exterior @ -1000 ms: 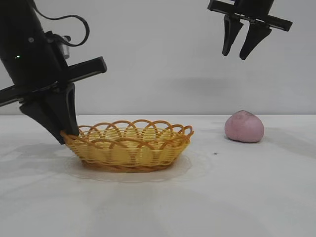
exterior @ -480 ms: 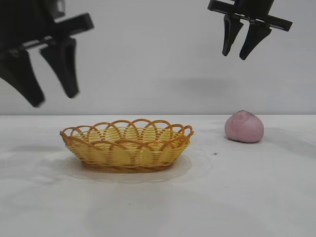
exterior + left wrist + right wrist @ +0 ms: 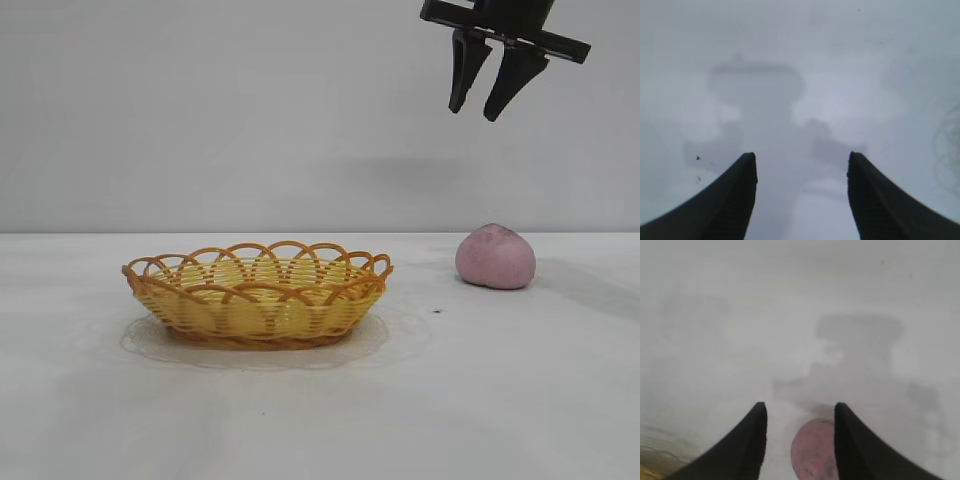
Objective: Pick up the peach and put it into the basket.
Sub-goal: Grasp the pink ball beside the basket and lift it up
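Note:
The pink-mauve peach [image 3: 495, 257] lies on the white table at the right. The yellow woven basket [image 3: 258, 293] with an orange-brown looped rim stands left of centre and is empty. My right gripper [image 3: 476, 108] hangs open and empty high above the peach. In the right wrist view the peach [image 3: 814, 450] shows far below between the open fingers of the right gripper [image 3: 800, 407]. My left gripper [image 3: 802, 157] is out of the exterior view. Its wrist view shows it open and empty over bare table.
The white table [image 3: 480, 400] runs across the front, with a plain grey wall behind. A small dark speck [image 3: 436, 311] lies on the table between basket and peach. A bit of the clear ring around the basket's base [image 3: 947, 150] shows at the edge of the left wrist view.
My left gripper rose from beside the basket's left end and left the exterior view. The right gripper, peach and basket have not moved.

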Controlling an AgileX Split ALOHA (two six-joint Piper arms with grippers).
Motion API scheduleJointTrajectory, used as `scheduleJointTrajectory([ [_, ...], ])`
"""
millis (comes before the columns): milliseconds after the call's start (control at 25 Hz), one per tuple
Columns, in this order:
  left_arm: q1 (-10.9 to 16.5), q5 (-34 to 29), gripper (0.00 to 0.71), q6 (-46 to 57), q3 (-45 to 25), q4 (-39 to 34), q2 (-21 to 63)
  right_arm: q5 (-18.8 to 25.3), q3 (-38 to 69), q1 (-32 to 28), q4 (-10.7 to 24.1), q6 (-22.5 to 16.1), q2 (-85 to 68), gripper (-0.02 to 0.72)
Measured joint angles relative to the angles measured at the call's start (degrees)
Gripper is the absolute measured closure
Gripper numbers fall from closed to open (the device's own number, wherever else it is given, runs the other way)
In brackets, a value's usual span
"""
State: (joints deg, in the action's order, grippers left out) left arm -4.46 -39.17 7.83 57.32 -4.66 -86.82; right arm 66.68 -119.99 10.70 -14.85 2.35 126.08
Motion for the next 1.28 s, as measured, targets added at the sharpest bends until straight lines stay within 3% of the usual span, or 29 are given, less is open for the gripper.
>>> scheduleJointTrajectory([
  [160,0.26,-2.41,0.351,0.0,-0.61,-0.5,7.77,0.0,0.0,0.0,-0.25,0.13,0.0,0.4],
  [360,0.26,-4.75,0.351,0.0,-6.71,-0.96,22.95,-0.11,0.0,0.0,-0.72,1.14,0.0,0.4],
  [680,0.26,-17.41,0.351,0.0,-19.0,-2.57,44.36,-0.11,0.0,0.0,-0.86,1.69,0.0,0.4],
  [1000,0.26,-28.07,0.351,-0.68,-25.18,-1.8,65.57,0.12,0.0,0.0,-0.96,1.96,0.0,0.4],
  [1280,0.26,-28.87,0.351,-2.66,-27.34,0.9,81.04,1.45,0.0,0.0,-0.96,2.41,0.0,0.4],
])
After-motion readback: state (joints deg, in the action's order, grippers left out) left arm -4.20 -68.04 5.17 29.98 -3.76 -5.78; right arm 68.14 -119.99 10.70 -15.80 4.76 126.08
